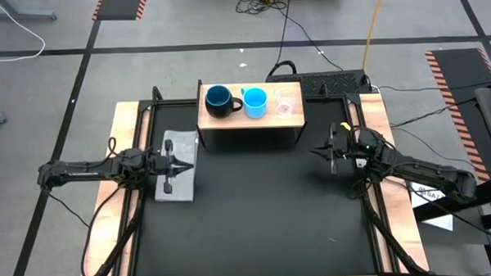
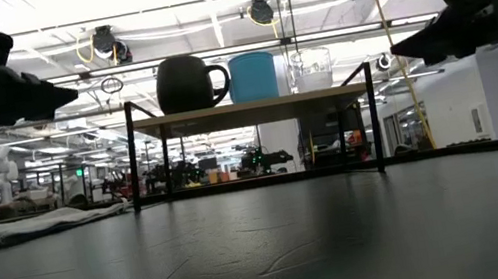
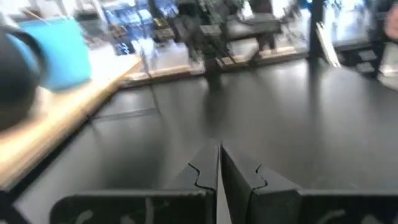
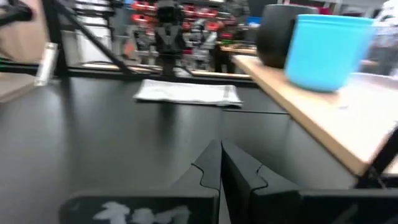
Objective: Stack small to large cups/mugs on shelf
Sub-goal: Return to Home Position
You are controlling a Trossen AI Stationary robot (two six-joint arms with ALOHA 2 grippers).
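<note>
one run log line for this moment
shelf: navy mug, light-blue cup, clear cup in a row | left pincer: shut, raised over grey cloth | right pincer: shut, raised beside shelf

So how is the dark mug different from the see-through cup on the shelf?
The dark mug is solid navy with a blue inside; the see-through cup is clear plastic. The dark mug has a handle; the see-through cup shows none. The dark mug is bigger and stands leftmost in the high view, the see-through cup rightmost. Both stand upright on the shelf.
</note>
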